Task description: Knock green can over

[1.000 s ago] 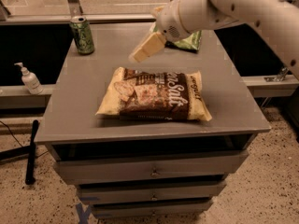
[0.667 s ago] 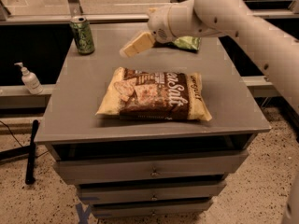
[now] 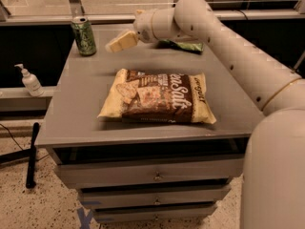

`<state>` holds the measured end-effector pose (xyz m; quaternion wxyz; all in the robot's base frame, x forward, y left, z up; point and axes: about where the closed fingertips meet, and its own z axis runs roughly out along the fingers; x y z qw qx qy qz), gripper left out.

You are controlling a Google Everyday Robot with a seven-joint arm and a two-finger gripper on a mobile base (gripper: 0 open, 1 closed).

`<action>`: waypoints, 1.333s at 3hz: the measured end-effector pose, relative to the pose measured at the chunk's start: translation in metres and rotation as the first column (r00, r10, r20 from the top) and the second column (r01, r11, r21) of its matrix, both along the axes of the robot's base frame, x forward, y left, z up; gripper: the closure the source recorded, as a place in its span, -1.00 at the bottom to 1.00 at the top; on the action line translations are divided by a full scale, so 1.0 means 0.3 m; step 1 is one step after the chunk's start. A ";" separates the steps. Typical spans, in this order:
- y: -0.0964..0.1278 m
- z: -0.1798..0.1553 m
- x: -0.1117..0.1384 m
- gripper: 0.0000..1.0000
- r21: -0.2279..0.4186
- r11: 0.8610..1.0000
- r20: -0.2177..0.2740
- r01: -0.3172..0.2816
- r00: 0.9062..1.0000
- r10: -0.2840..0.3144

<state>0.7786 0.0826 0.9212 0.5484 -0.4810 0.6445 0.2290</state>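
Note:
The green can stands upright at the back left corner of the grey cabinet top. It is slim, with a silver top and pale label markings. My gripper reaches in from the right on the white arm and hangs well above the surface, a short way right of the can and apart from it. Its cream-coloured fingers point left toward the can.
A large brown and yellow chip bag lies flat in the middle of the cabinet top. A crinkled green chip bag lies at the back, partly behind the arm. A soap pump bottle stands on a ledge to the left. Drawers are below.
The arm has swung left across the back of the cabinet top, bringing the gripper much closer to the green can. The can and bags have not moved.

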 end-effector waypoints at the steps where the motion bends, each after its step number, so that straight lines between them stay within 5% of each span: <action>1: 0.146 -0.004 0.038 -1.00 0.038 0.998 -0.016 -0.055 0.998 0.056; 3: 0.399 -0.046 0.064 -1.00 0.084 0.982 -0.059 -0.167 0.983 0.173; 4: 0.473 -0.067 0.063 -0.67 0.098 0.975 -0.077 -0.201 0.975 0.209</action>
